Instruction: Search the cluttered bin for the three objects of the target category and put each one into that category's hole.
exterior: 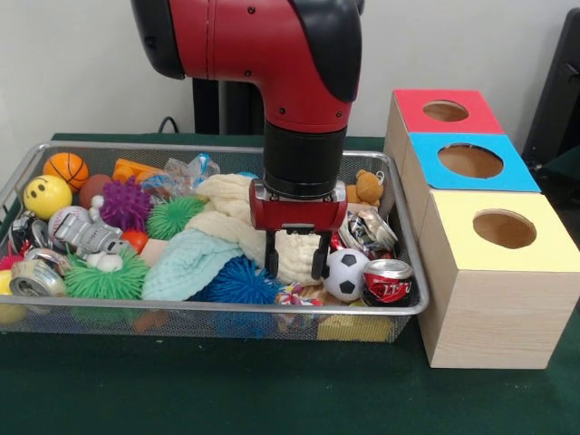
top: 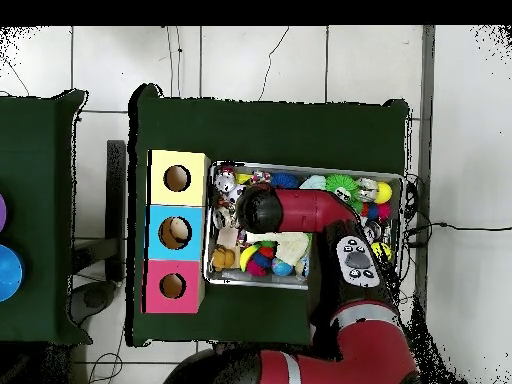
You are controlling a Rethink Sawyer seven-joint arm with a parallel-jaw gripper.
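My gripper (exterior: 295,263) hangs low in the wire bin (exterior: 217,309), right of its middle. Its two black fingers (exterior: 272,261) stand apart, straddling a fold of cream knitted cloth (exterior: 231,227) without closing on it. Beside the right finger lie a small soccer ball (exterior: 345,274) and a crushed red can (exterior: 388,283). A blue spiky ball (exterior: 240,281) and a teal cloth (exterior: 186,263) lie to the left of the fingers. In the overhead view the arm's wrist (top: 258,210) covers the gripper.
Three boxes stand beside the bin, with holes in yellow (exterior: 504,228), blue (exterior: 470,160) and red (exterior: 445,111) tops. The bin also holds a basketball (exterior: 66,169), a yellow smiley ball (exterior: 47,196), a purple spiky ball (exterior: 125,204), a teddy bear (exterior: 367,188) and a crushed silver can.
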